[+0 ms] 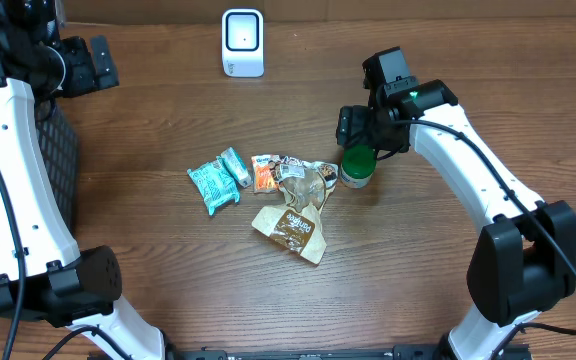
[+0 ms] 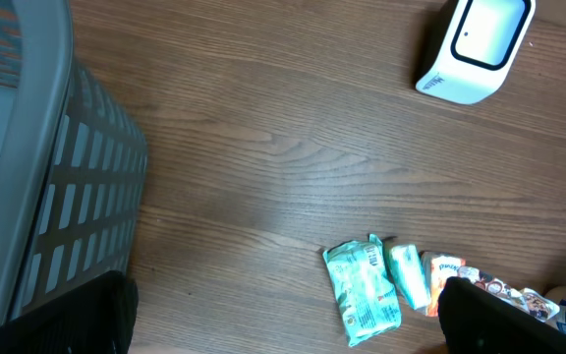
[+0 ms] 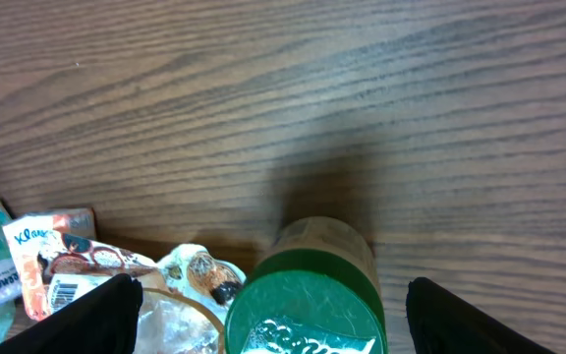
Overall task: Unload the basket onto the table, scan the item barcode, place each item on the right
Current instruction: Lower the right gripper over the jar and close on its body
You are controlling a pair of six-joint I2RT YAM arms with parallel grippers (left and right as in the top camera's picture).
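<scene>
2 pincers are in my views, and both stand released. The left pincer [image 1: 88, 65] is up at the far left corner of the desk [image 1: 168, 290], above the grey basket [image 1: 60, 150]. Its wrist camera shows the dark fingers [image 2: 62, 315] spread wide with nothing between them.

The right pincer [image 1: 360, 140] hangs over the jar [image 1: 357, 168], which stands upright on the desk at the right end of the pile. From the right wrist I see the jar's green lid [image 3: 308, 305] between the 2 fingers [image 3: 86, 315], with a gap on each side, so it is not grasped. The foil on the lid has print that I cannot read.

The white scanner [image 1: 242, 42] stands at the far edge of the desk, well apart from the jar.

Left of the jar lie 5 packets close together:
- a clear packet with cartoon figures [image 1: 303, 180], touching the jar
- an orange packet [image 3: 37, 246] whose blue writing begins "Klee", with a white barcode label [image 3: 67, 291] just beside it
- a small teal packet [image 1: 235, 166]
- a larger teal packet [image 1: 213, 187]
- a brown bag [image 1: 290, 228] whose white lettering is too small to read
</scene>
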